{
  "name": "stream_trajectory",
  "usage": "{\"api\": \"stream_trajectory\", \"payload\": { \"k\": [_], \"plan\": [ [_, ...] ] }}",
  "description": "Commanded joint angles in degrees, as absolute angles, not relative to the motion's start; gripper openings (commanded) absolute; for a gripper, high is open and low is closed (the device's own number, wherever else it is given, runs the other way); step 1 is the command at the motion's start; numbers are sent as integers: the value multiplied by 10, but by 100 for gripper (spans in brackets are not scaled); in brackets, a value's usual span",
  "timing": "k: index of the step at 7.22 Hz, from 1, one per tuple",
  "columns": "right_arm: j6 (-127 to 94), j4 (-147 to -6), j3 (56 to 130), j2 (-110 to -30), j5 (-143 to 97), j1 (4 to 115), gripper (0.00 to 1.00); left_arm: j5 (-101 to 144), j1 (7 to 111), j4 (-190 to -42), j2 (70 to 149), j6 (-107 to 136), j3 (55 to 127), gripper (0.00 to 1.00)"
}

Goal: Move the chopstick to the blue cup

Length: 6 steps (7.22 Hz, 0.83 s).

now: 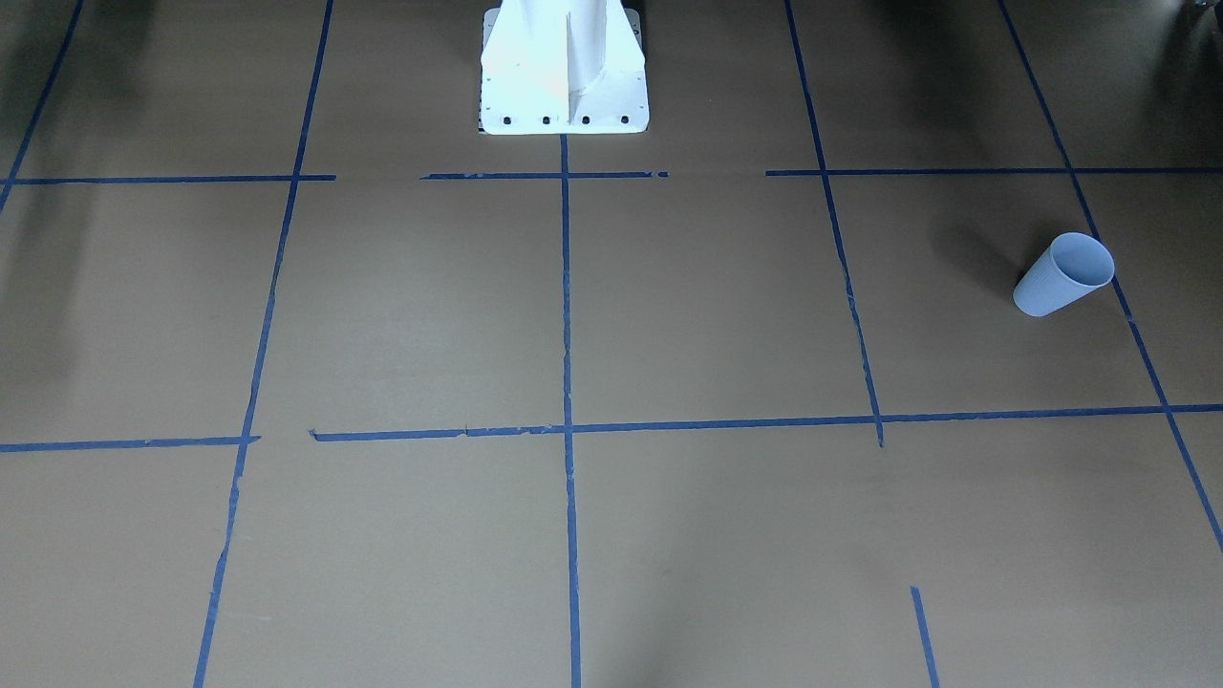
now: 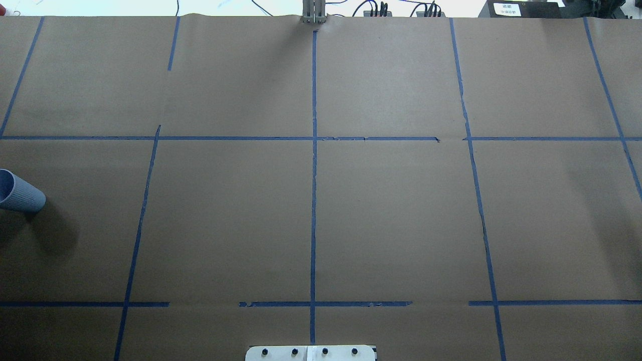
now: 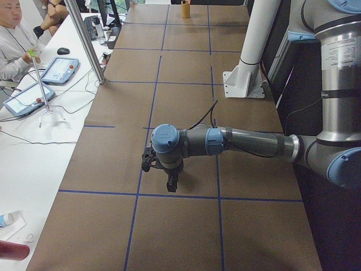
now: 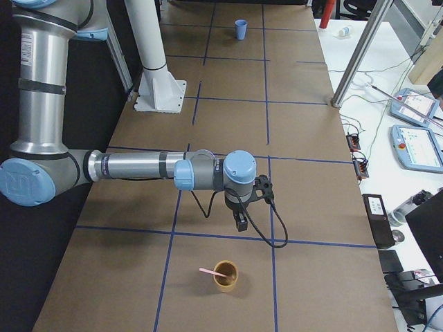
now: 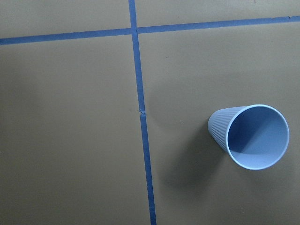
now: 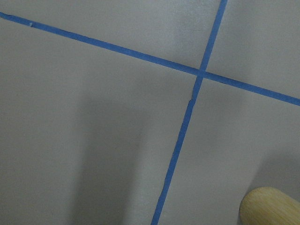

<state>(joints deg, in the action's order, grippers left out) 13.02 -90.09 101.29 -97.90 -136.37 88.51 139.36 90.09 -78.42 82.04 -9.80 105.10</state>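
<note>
The blue cup stands upright on the brown table, at the left edge of the overhead view and far off in the exterior right view. The left wrist view looks down into it; it is empty. A pale pink chopstick leans out of a tan cup, whose lower side shows in the right wrist view. My left gripper hangs above the table. My right gripper hangs a little beyond the tan cup. Both are open.
The white robot pedestal stands at the table's middle edge. Blue tape lines form a grid. A white side table with tablets, cables and a metal pole runs along the far side, with a seated person.
</note>
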Motion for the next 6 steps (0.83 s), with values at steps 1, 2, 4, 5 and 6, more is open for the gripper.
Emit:
{"api": "stream_trajectory", "payload": {
  "k": [1, 2, 4, 5, 6],
  "plan": [
    [129, -901, 1012, -981, -1364, 885, 100, 1390, 901, -780, 827, -96, 1056, 100],
    [129, -901, 1012, -981, -1365, 885, 100, 1388, 901, -781, 826, -96, 1056, 100],
    [131, -901, 1012, -981, -1359, 885, 100, 1388, 901, -782, 824, -93, 1056, 100],
    [131, -901, 1010, -982, -1358, 885, 100, 1389, 900, -786, 825, -91, 1056, 100],
    [131, -901, 1009, -983, -1354, 885, 100, 1390, 900, -786, 826, -91, 1057, 100]
  ]
}}
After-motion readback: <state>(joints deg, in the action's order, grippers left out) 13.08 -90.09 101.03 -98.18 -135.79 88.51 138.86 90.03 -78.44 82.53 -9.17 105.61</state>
